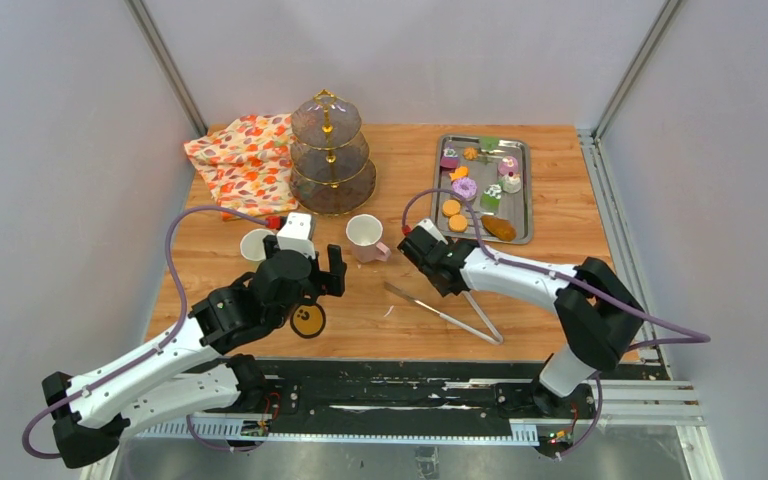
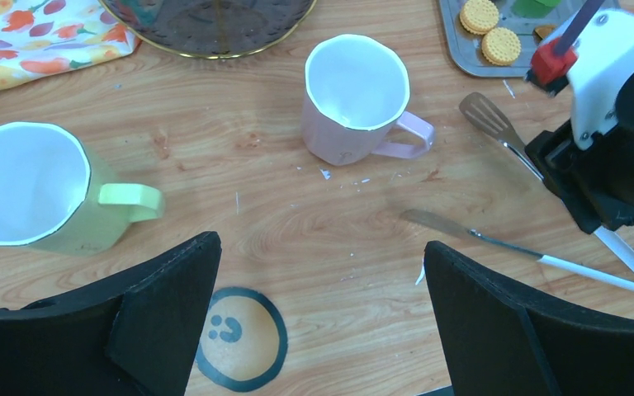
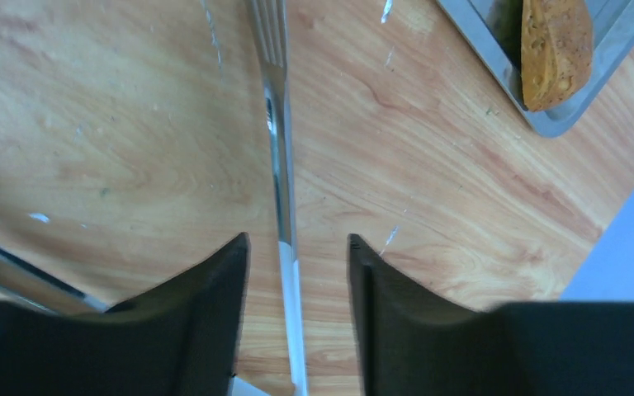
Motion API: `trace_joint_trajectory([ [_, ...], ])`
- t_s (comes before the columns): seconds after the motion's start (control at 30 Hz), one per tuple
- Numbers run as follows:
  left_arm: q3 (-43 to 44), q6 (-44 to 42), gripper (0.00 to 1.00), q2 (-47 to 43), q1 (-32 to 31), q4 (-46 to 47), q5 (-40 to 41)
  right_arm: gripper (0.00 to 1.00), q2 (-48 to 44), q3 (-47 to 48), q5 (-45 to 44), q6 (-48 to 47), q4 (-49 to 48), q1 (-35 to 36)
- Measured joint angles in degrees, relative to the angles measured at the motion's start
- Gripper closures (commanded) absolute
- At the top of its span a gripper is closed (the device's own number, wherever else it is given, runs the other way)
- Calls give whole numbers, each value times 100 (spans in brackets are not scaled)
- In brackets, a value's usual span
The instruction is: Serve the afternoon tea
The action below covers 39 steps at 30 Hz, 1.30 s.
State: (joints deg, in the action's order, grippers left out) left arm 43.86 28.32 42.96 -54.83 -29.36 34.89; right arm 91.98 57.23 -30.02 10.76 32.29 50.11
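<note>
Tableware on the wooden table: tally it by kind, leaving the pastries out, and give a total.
Mugs: 2 (pink ceramic mug, yellow-green ceramic mug)
Brown-glass three-tier stand with gold handle: 1
Rectangular steel tray: 1
Metal tongs: 1
Floral-patterned cloth: 1
Total: 6

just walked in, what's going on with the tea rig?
The right claw sits low over the metal tongs lying on the table, one tong arm between its parted jaws, not gripped. The left claw is wide open and empty above the table, near the yellow-green mug and pink mug. The pastries are on the steel tray; the three-tier stand looks empty.
</note>
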Motion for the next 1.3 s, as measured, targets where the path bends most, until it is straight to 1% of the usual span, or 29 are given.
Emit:
trace_joint_trajectory([
  [0.07,0,-2,2,0,0,-2,-2,32,-52,50,63,-125,-114,-96],
  [0.1,0,0,2,0,0,-4,0,29,-118,55,122,-151,-153,-142],
  [0.2,7,-4,2,0,2,-7,0,27,-538,52,468,-197,-201,-330],
  [0.3,31,-26,2,2,0,-11,4,25,-1292,-59,872,-195,-286,-546],
  [0.37,85,-50,2,22,2,-26,7,43,-1823,-208,1093,-170,-306,-640],
  [0.4,122,-70,2,42,2,-24,11,45,-2028,-295,1193,-142,-306,-667],
  [0.47,199,-116,2,98,2,-20,15,40,-2308,-481,1320,-66,-291,-678],
  [0.63,374,-227,2,348,2,37,22,16,-2712,-1128,1561,221,-295,-678],
  [0.67,398,-240,2,402,2,52,20,9,-2796,-1263,1567,262,-310,-680],
  [0.7,415,-262,2,452,2,66,15,0,-2885,-1403,1578,295,-363,-680],
  [0.83,426,-286,2,555,2,96,0,1,-3165,-1838,1692,402,-490,-686],
  [1.0,437,-302,2,616,2,103,-20,1,-3086,-1963,1989,442,-610,-754],
  [1.1,470,-304,2,664,2,107,-31,1,-2887,-1991,2216,415,-752,-793],
  [1.3,577,-306,2,826,2,146,-109,1,-2118,-2020,2721,317,-1014,-841],
])
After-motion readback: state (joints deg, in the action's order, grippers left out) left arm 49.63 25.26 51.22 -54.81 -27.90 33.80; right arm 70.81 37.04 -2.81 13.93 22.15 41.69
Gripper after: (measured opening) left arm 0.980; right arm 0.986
